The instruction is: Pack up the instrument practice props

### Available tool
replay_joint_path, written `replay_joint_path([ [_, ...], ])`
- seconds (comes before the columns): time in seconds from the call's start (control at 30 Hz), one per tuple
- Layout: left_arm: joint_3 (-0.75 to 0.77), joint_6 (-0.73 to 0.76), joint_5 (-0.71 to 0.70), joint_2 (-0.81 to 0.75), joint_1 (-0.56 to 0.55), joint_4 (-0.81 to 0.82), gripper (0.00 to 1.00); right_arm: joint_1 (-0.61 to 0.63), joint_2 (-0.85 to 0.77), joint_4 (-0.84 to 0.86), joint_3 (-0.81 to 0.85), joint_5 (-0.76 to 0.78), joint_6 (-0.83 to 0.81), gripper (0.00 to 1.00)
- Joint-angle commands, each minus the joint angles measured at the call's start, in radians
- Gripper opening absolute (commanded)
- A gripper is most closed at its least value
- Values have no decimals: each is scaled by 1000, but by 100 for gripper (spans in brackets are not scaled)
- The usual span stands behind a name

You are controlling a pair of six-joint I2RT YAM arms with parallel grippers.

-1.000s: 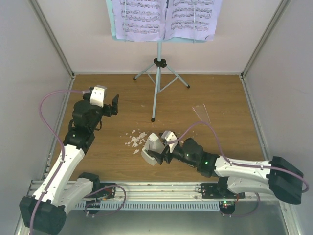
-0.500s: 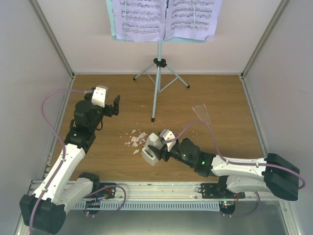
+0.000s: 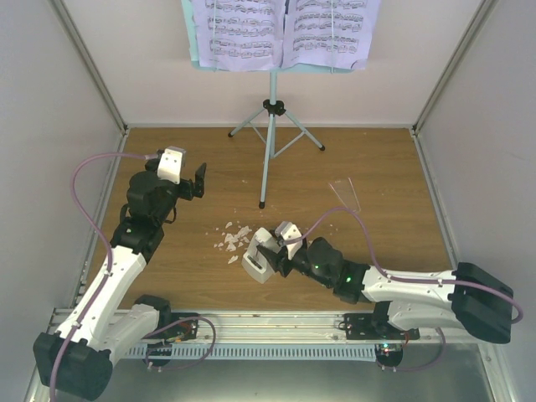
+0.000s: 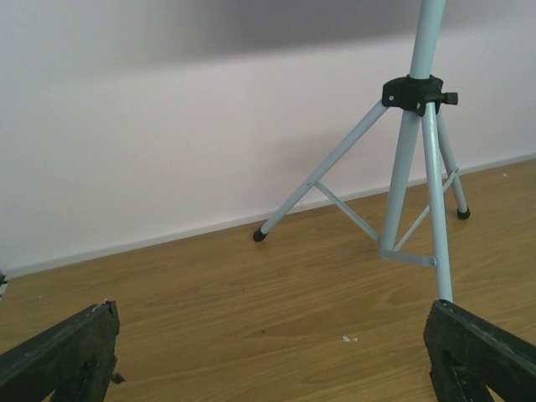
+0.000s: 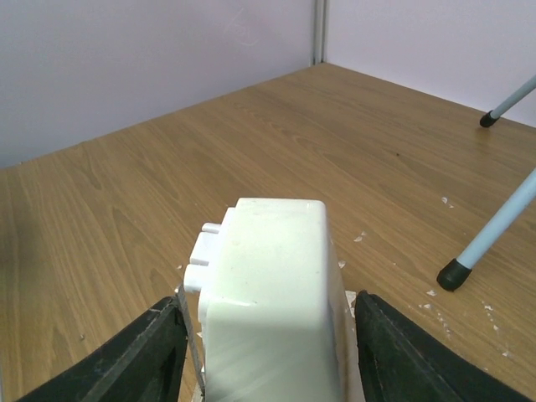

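The pale blue music stand [image 3: 270,126] stands at the back, with printed sheet-music pages [image 3: 285,33] on its desk. Its tripod legs fill the left wrist view [image 4: 408,167]. The small white metronome [image 3: 258,258] stands upright on the wooden floor, and it also shows in the right wrist view [image 5: 268,293]. My right gripper [image 3: 272,260] is open, with one jaw on each side of the metronome [image 5: 268,356] and a small gap on the right side. The clear triangular cover [image 3: 345,194] lies to the right. My left gripper [image 3: 196,182] is open and empty [image 4: 268,364], left of the stand.
Small white crumbs [image 3: 230,239] lie scattered just left of the metronome. One stand foot [image 5: 455,273] rests close behind the metronome. White walls [image 3: 100,84] close in the floor on three sides.
My right gripper has barely moved. The metronome has shifted slightly. The left arm has barely moved.
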Motion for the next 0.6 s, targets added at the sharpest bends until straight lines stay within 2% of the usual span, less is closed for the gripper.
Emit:
replay_joint_path([
  [0.0,-6,7,-7,-9,-7,55,99,7,-15,40,-22,31,20,54],
  [0.3,-7,7,-8,-12,-8,55,99,8,-25,49,-40,40,35,48],
  [0.57,-6,5,-7,-14,-11,55,99,7,-50,51,-62,46,51,47],
])
